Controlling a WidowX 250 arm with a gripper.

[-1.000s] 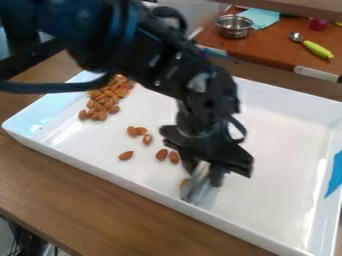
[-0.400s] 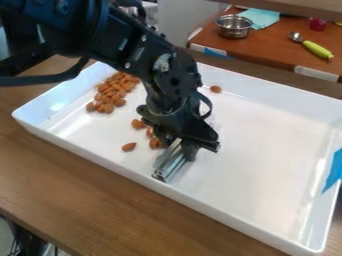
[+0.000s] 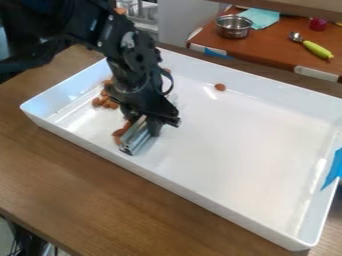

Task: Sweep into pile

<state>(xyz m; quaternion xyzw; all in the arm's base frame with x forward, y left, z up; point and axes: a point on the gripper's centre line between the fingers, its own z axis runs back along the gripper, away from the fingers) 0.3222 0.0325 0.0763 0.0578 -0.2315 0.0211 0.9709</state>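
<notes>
The black gripper (image 3: 145, 123), near the left end of a white tray (image 3: 234, 145), is clamped on a metal bar (image 3: 135, 139). The bar is silver, shiny and grooved, tilted, with brown, oval nuts (image 3: 119, 133) close against its left side. One bar, one tray; one nut (image 3: 220, 87) lies alone by the far wall. The arm hides part of the nut cluster, so its full count cannot be told.

Brown wooden table (image 3: 100, 190); reddish side table (image 3: 270, 49) behind (partly white-edged).
</notes>
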